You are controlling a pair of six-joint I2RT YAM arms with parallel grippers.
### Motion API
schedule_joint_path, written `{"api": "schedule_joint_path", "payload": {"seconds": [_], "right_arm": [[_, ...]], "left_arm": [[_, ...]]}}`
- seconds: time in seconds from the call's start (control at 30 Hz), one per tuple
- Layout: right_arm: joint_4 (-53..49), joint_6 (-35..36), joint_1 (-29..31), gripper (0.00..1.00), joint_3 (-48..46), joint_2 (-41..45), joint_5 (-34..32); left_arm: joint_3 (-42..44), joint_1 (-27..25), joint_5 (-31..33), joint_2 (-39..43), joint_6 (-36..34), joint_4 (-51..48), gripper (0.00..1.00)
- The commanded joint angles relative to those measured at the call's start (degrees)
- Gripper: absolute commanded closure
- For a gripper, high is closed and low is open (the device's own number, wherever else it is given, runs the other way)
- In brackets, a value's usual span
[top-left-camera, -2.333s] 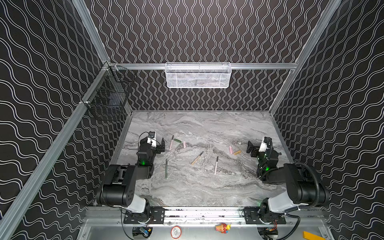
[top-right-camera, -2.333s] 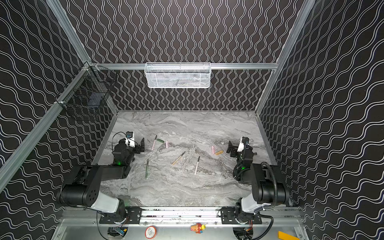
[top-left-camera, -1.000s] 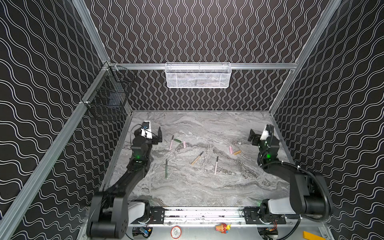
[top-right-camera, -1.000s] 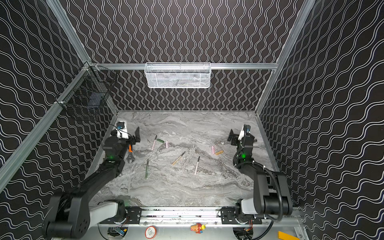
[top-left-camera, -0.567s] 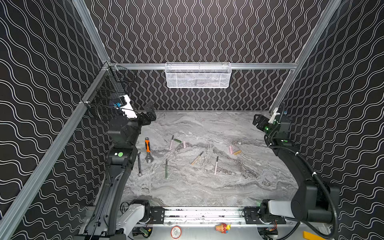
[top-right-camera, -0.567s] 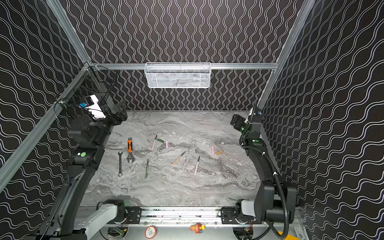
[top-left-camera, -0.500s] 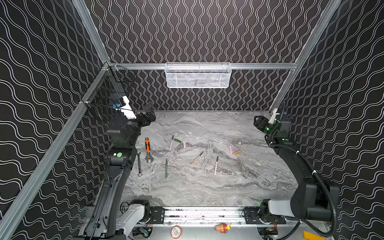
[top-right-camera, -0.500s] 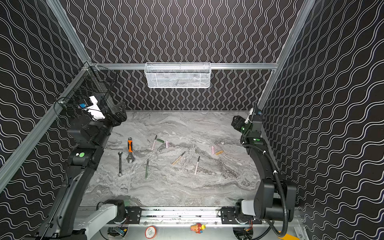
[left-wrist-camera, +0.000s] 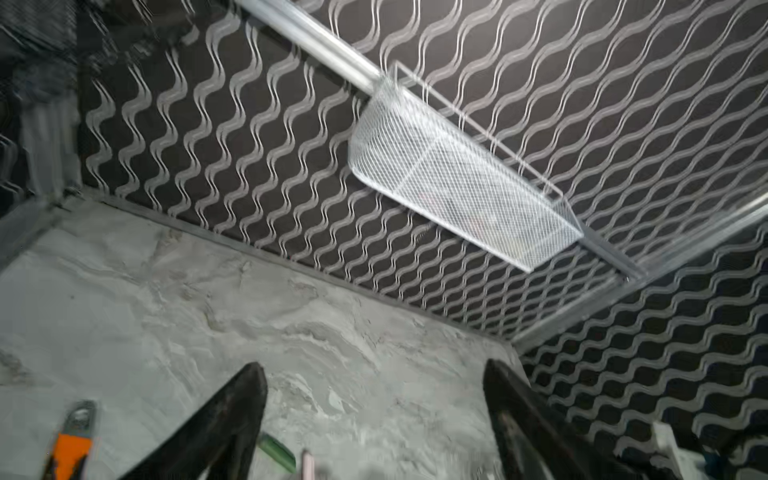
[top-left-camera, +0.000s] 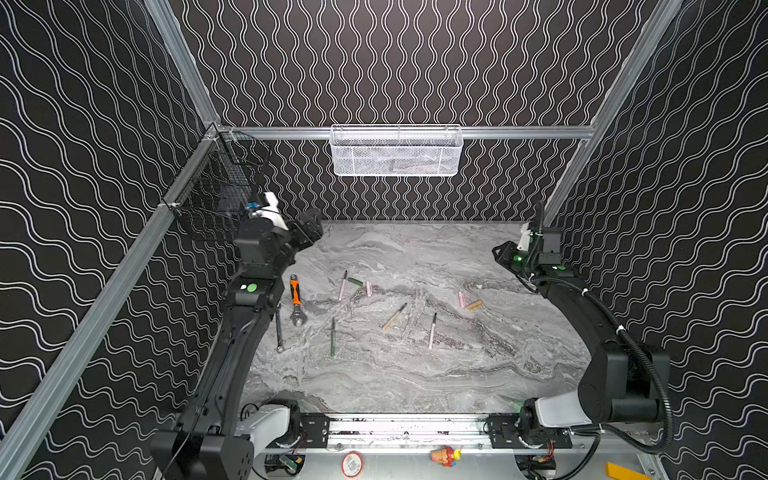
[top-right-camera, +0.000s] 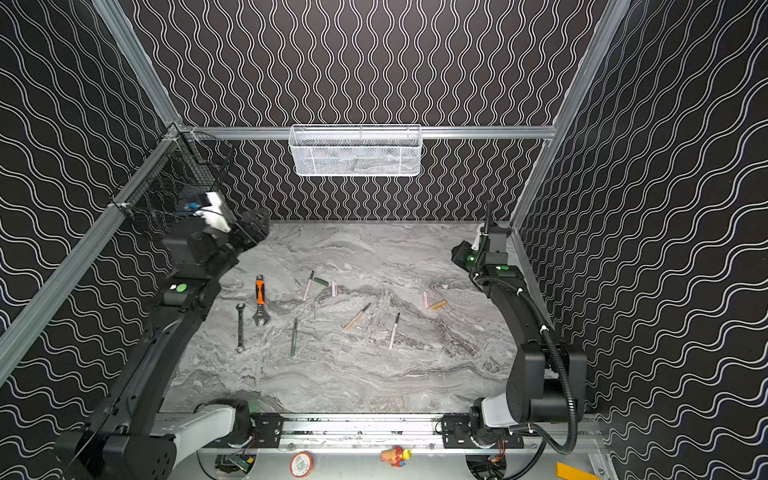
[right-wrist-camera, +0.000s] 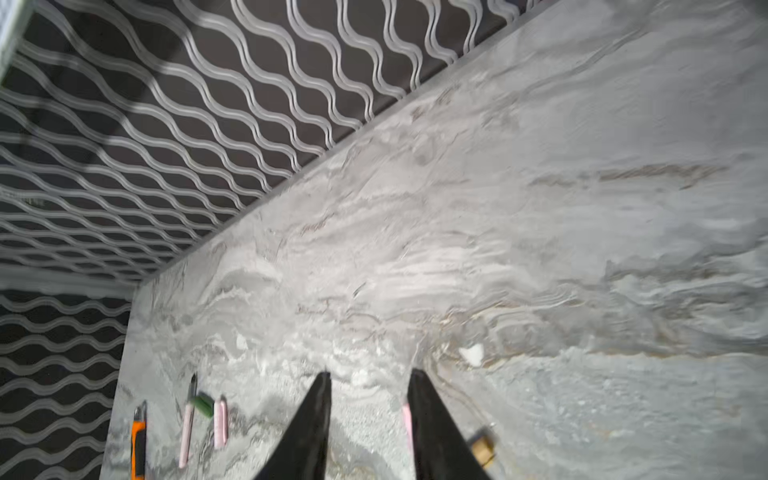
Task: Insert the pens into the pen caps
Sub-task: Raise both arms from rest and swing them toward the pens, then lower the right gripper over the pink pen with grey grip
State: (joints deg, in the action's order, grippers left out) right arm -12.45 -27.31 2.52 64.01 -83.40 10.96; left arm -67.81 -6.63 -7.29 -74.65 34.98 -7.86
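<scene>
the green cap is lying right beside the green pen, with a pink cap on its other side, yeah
Not quite: the green cap lies beside a pink pen, not the green pen, which lies apart, nearer the front. The pink cap on its other side is right. Both top views show it.

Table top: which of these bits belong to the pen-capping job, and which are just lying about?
For the job: left pink pen, right pink pen, green pen, tan pen, green cap, left pink cap, right pink cap, tan cap.

Just lying about: orange-handled wrench, slim spanner.
</scene>
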Motion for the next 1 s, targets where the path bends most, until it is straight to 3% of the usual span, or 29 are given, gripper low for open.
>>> {"api": "schedule_joint_path", "payload": {"seconds": [0.0, 0.1, 0.33, 0.5, 0.97], "right_arm": [[-3.7, 1.5, 4.1, 0.65, 0.9, -0.6, -1.7], [-4.8, 1.9, 8.5, 0.63, 1.1, -1.7, -3.8], [-8.5, -0.5, 19.2, 0.68, 3.7, -5.3, -9.8], [-5.3, -0.5, 24.2, 0.68, 4.6, -8.8, -9.4], [-3.7, 4.5, 25.7, 0.63, 5.6, -12.4, -8.3]], "left_arm": [[0.2, -3.8, -2.6, -0.6, -0.8, 0.5, 0.16], [3.0, -8.5, -1.7, 0.0, -4.2, 1.5, 0.20], [5.5, -8.8, -0.5, -0.3, 1.6, -1.3, 0.22], [4.8, -8.8, 2.0, -1.4, 2.7, -4.3, 0.22], [1.8, -8.8, 3.8, -9.4, 0.3, -9.1, 0.24]]}}
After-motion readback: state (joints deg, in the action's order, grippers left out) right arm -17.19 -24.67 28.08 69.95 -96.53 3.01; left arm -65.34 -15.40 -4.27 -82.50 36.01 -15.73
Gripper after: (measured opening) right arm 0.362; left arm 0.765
